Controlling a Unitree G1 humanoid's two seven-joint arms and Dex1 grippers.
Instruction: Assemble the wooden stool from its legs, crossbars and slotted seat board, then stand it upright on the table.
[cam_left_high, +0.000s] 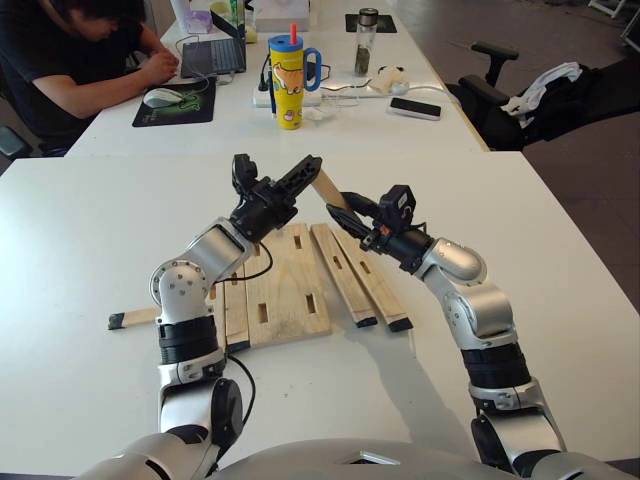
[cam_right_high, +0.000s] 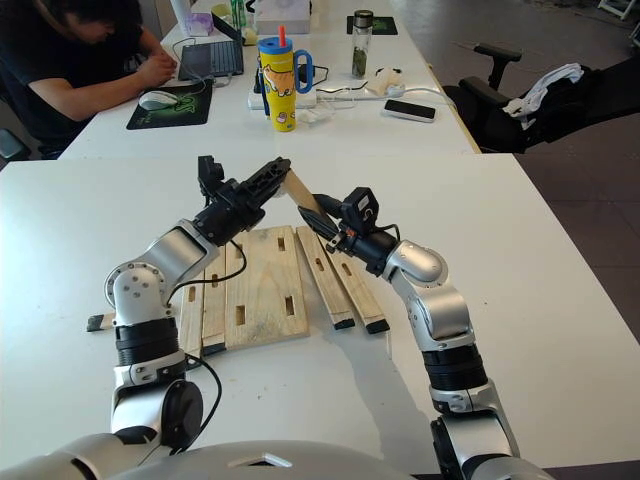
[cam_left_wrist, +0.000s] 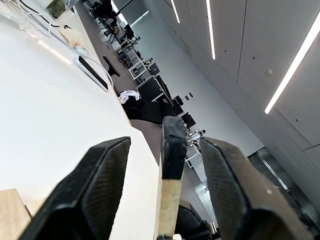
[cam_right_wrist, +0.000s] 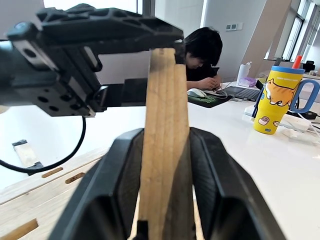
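Observation:
My right gripper (cam_left_high: 352, 212) is shut on a light wooden leg (cam_left_high: 329, 190) and holds it slanted above the table, its dark-capped end up. That capped end (cam_left_wrist: 173, 145) sits in the gap of my open left gripper (cam_left_high: 308, 170), whose fingers (cam_left_wrist: 102, 190) stand on either side without touching it. In the right wrist view the leg (cam_right_wrist: 165, 115) is clamped in the right gripper (cam_right_wrist: 165, 136). Below lies the slotted seat board (cam_left_high: 285, 295), flat on the white table (cam_left_high: 90, 230). Two slotted slats (cam_left_high: 360, 285) lie on each side of it, and a short dark-tipped stick (cam_left_high: 132, 319) lies at its left.
A second table behind holds a yellow tumbler (cam_left_high: 290, 85), a phone (cam_left_high: 415, 108), a bottle (cam_left_high: 363, 42) and a laptop (cam_left_high: 212, 56) where a person sits. An office chair (cam_left_high: 500, 95) stands far right. Bare tabletop lies left and right of the wood.

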